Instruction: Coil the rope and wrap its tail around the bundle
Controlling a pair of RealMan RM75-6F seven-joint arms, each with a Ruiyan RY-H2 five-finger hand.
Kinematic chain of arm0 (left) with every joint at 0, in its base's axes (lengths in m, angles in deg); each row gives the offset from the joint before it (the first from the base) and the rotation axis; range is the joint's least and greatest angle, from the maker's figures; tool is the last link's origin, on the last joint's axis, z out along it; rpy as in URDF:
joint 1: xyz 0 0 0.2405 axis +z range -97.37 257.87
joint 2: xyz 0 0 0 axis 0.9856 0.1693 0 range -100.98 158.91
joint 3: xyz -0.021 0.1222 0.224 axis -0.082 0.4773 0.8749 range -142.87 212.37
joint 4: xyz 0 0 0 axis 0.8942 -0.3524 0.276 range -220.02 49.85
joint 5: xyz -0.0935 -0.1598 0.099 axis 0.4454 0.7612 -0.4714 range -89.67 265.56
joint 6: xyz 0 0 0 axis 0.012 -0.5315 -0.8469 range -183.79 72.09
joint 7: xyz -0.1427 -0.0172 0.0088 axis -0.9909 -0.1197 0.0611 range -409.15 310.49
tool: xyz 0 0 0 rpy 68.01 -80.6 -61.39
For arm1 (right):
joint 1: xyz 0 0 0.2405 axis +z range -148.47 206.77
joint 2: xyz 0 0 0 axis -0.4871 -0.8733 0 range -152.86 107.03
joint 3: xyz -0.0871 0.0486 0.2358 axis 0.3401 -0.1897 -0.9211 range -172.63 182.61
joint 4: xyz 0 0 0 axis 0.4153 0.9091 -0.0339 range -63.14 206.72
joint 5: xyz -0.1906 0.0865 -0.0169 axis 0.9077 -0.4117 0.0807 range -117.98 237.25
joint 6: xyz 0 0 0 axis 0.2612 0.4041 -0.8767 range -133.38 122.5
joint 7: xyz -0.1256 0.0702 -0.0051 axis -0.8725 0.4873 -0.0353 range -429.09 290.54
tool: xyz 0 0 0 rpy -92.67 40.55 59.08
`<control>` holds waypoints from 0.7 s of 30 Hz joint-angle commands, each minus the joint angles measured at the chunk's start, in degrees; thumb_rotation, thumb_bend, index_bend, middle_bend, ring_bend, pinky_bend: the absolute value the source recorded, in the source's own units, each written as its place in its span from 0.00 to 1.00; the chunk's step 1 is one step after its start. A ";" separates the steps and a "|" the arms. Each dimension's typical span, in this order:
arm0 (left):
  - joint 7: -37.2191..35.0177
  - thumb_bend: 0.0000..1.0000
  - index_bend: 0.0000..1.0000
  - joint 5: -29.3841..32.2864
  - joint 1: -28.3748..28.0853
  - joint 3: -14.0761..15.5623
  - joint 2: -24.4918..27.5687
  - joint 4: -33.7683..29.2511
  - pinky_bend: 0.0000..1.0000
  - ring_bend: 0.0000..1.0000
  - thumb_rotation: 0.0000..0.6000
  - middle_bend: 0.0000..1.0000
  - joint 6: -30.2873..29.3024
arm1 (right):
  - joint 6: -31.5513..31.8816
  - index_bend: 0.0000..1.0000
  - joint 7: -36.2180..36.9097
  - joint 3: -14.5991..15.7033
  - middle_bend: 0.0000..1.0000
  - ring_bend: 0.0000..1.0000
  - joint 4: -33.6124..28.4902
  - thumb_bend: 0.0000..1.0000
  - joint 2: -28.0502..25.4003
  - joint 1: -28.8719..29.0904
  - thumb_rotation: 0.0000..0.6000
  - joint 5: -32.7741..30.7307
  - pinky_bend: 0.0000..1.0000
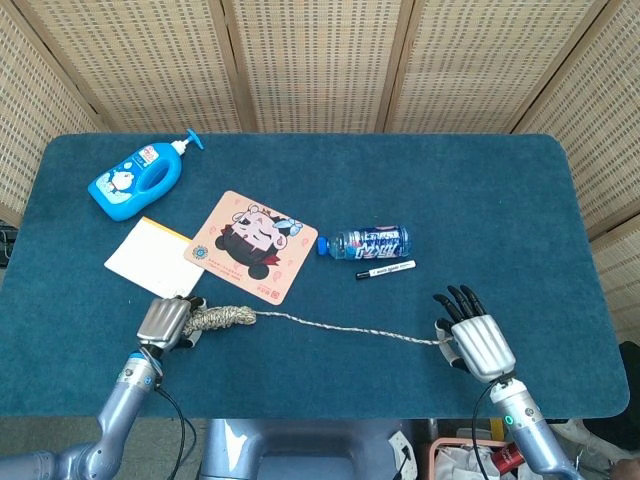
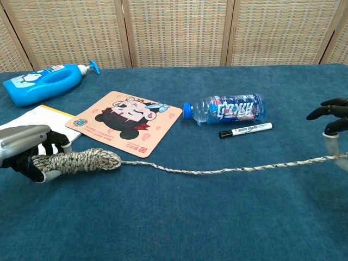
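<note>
A coiled bundle of speckled rope (image 1: pixel 222 318) lies on the blue table near the front left. My left hand (image 1: pixel 168 322) grips its left end, with fingers curled around the coils (image 2: pixel 76 161). From the bundle, the rope's tail (image 1: pixel 345 327) runs almost straight to the right across the cloth. It ends at the thumb side of my right hand (image 1: pixel 470 335), which pinches it there while the other dark fingers (image 2: pixel 326 113) are spread. In the chest view my left hand (image 2: pixel 27 149) sits at the left edge, and the tail (image 2: pixel 217 171) leaves the frame at the right.
Behind the rope lie a cartoon mouse pad (image 1: pixel 250 245), a white notepad (image 1: pixel 148 258), a small water bottle (image 1: pixel 365 242) and a whiteboard marker (image 1: pixel 385 269). A blue pump bottle (image 1: pixel 137 180) lies at the back left. A woven screen (image 1: pixel 320 60) stands behind the table (image 1: pixel 480 180).
</note>
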 commanded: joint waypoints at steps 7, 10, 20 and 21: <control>-12.48 0.44 0.52 -9.29 -1.00 -4.88 3.18 1.36 0.52 0.43 1.00 0.44 -3.29 | 1.78 0.70 -0.78 1.13 0.14 0.00 -2.18 0.52 -1.44 -0.02 1.00 3.91 0.00; -14.65 0.45 0.52 -12.85 -2.72 -6.82 3.88 2.49 0.53 0.44 1.00 0.45 -4.32 | 1.53 0.70 -0.67 1.73 0.14 0.00 -4.30 0.52 -3.05 0.82 1.00 6.31 0.00; -13.73 0.51 0.54 -15.29 -11.58 -11.73 -0.53 10.29 0.53 0.44 1.00 0.46 -1.43 | -3.53 0.70 9.47 1.29 0.14 0.00 -16.95 0.52 -14.18 7.79 1.00 12.04 0.00; -13.74 0.52 0.54 -15.18 -12.25 -12.02 -1.14 11.11 0.53 0.44 1.00 0.46 -1.14 | -4.12 0.70 10.30 1.07 0.14 0.00 -17.81 0.52 -15.17 8.43 1.00 12.10 0.00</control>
